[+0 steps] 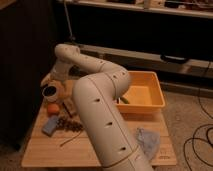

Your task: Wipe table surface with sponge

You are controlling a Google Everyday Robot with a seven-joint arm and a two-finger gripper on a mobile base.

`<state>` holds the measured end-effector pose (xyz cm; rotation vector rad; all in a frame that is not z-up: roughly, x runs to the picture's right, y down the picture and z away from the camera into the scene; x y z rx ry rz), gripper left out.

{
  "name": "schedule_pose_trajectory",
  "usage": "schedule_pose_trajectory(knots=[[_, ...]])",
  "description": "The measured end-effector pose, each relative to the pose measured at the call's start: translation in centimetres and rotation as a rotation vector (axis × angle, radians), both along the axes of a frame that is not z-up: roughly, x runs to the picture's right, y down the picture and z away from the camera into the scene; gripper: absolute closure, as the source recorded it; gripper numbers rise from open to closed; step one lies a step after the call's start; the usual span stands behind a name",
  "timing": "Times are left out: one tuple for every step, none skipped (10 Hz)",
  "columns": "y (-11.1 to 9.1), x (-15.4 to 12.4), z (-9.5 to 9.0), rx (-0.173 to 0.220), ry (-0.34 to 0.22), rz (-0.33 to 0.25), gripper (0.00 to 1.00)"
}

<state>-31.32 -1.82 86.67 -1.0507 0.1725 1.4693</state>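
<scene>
A small blue sponge [51,125] lies flat near the front left of the wooden table [75,150]. My white arm reaches over the table from the front and bends back towards the far left. My gripper [52,81] hangs at the table's far left, just above a dark round cup [50,92]. It is well behind the sponge and apart from it.
An orange fruit [53,108] sits between the cup and the sponge. A brown pile of small bits [70,124] lies beside the sponge. A yellow bin [142,95] stands at the back right. A grey-blue cloth [148,140] lies at the front right. Cables lie on the floor [200,135].
</scene>
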Motion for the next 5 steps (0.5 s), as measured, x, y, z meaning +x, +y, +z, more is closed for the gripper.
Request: schedule_pose_trajectory(knots=[[0.1, 0.3, -1.0, 0.011, 0.036, -0.02, 0.2], [0.6, 0.2, -2.4, 0.018, 0.061, -0.041, 0.2], [1.6, 0.2, -3.8, 0.02, 0.071, -0.047, 0.2], [2.5, 0.7, -4.8, 0.022, 0.077, -0.046, 0.2], [3.6, 1.3, -5.9, 0.022, 0.081, -0.043, 0.2]])
